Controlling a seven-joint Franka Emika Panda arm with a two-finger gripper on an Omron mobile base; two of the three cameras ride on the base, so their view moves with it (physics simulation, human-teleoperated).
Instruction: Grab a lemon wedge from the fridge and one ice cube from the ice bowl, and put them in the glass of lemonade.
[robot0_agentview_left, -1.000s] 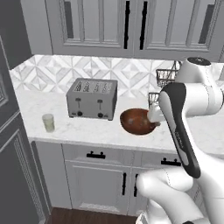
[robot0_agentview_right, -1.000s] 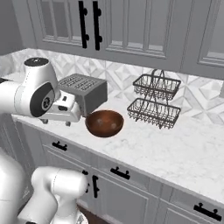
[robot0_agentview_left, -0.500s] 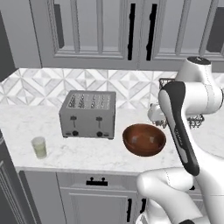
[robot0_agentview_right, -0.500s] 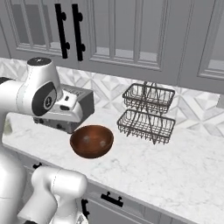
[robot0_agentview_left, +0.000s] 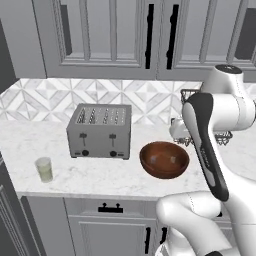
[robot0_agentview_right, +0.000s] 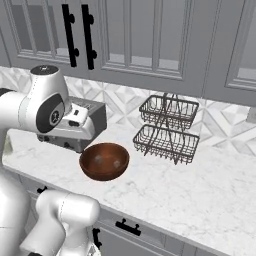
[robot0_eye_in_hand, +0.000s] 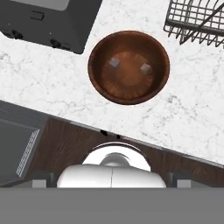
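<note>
1. The wide, shallow reddish-brown ice bowl (robot0_agentview_left: 164, 159) is sitting on the white marble counter (robot0_agentview_right: 210, 185) near its front edge, between the grey four-slot toaster (robot0_agentview_left: 100, 131) and the two-tier black wire basket (robot0_agentview_right: 167, 129).
2. The hand camera is looking straight down into the bowl (robot0_eye_in_hand: 128, 66), where two small pale ice cubes (robot0_eye_in_hand: 114, 62) are lying apart on its floor, one left of centre and one right of centre.
3. The white arm's wrist is held high in front of the bowl, back towards the robot's base; the fingertips are not distinguishable, so I cannot tell whether they are spread or pressed together.
4. Judging by the hand view, the bowl is lying ahead of and below the hand, so a reach forward and down looks needed to get to a cube.
5. The small clear glass of pale yellow-green lemonade (robot0_agentview_left: 44, 169) is standing well apart, by the counter's front left corner, beyond the toaster.
6. No lemon wedge is in sight.
</note>
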